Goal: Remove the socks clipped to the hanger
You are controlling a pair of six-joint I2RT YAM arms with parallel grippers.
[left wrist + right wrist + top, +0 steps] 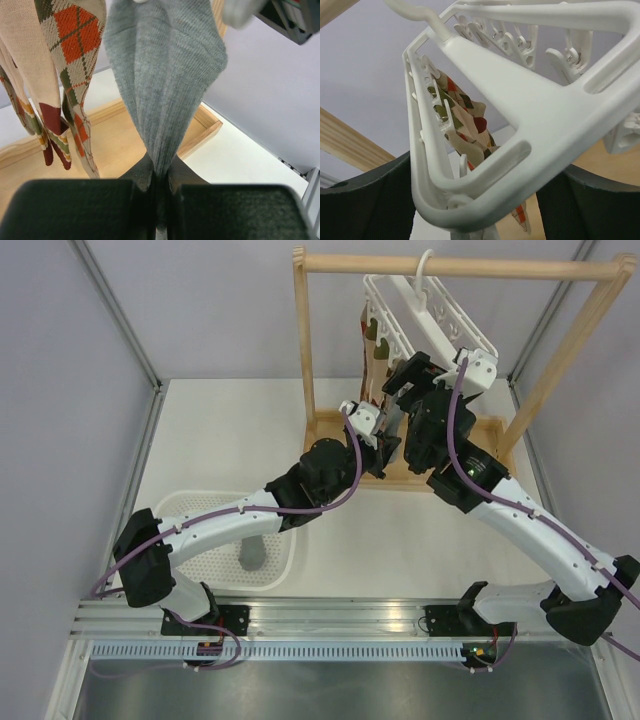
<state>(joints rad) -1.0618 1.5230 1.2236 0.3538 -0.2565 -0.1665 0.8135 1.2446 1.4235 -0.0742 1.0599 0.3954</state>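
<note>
We see the left arm stretched from its base diagonally up toward the rack, its wrist turned so that the left gripper (159,182) points level at the hanging laundry. Its jaws are pinched together on the lower end of a grey sock (165,75). The ribbed fabric fans out wide above the jaws and narrows to a tight fold where it enters them. Left of the jaws hang the patterned socks (72,60), cream with red, orange and olive diamonds and striped cuffs, clear of the fingers. Behind and below them lies the wooden tray (115,140).

The right arm bends at the elbow and reaches up and inward, with the right gripper (485,210) raised higher than the left one. Its jaws stand wide apart with a lower corner of the hanger (530,110) between them. We cannot tell whether the pads press on the plastic. The white frame tilts across the space above the jaws, with its clips (520,42) along the upper bar. Argyle fabric shows through the frame, beyond the jaws.
</note>
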